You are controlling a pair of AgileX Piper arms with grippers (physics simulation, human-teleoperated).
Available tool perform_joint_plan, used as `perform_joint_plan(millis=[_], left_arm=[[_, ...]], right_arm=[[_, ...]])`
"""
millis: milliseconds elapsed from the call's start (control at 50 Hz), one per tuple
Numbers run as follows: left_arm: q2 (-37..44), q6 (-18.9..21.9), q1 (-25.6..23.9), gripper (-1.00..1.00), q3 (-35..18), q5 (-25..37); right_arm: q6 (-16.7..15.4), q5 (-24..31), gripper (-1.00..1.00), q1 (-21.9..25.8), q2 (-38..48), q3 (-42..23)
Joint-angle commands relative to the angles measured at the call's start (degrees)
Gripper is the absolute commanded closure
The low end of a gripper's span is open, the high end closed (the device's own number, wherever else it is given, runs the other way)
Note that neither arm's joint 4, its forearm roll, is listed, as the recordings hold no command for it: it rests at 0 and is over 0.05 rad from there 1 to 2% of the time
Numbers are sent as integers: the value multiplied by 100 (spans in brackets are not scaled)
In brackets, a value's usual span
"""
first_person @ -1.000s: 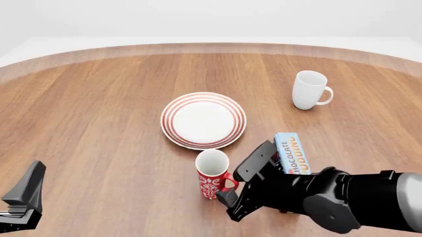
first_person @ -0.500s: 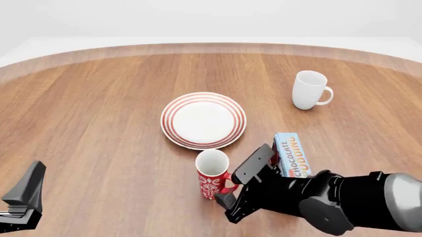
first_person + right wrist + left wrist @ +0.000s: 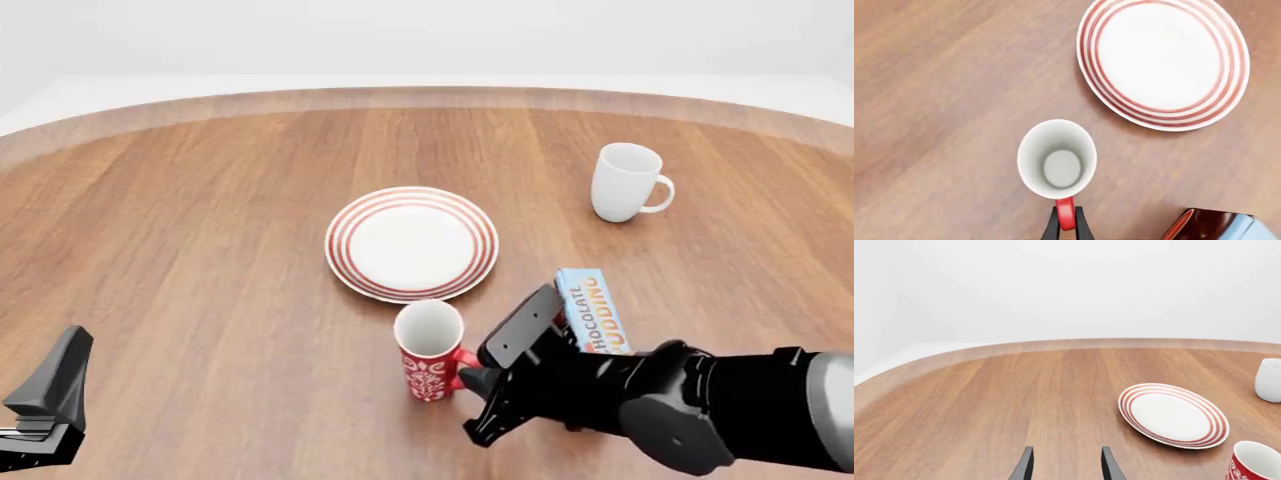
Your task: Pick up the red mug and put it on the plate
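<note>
We are at the step of taking the mug (image 3: 430, 350) by its handle (image 3: 1065, 213). The mug stands upright on the table (image 3: 200, 250), directly ahead of our right gripper (image 3: 1066, 227), with its handle turned back toward us. In the right wrist view the two fingers lie close on each side of the handle, so we judge that the right gripper is closed on it, though contact itself is hard to prove. The mug's long axis is vertical, and its base seems to be on the wood, so it is not lifted yet. The plate (image 3: 412, 243) lies just beyond the mug, straight on from the gripper and a little to its left; this is the direction the next move depends on. We think we need to lift, carry forward over the near rim, and set down. A box (image 3: 591, 311) lies just to the right of the gripper. Our left gripper (image 3: 1065, 467) is well apart from the mug, its fingers spread and holding nothing, so the right arm is the nearer one.
</note>
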Motion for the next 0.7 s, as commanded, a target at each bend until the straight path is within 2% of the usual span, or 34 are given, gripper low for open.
perform_joint_plan(millis=[20, 140, 700], left_arm=[[0, 0, 0, -100, 0, 0], [0, 0, 0, -100, 0, 0], [0, 0, 0, -100, 0, 0]], right_arm=[[-48, 201, 100, -36, -358, -60], [-124, 431, 100, -80, -706, -133], [-485, 638, 100, -425, -1255, -600]])
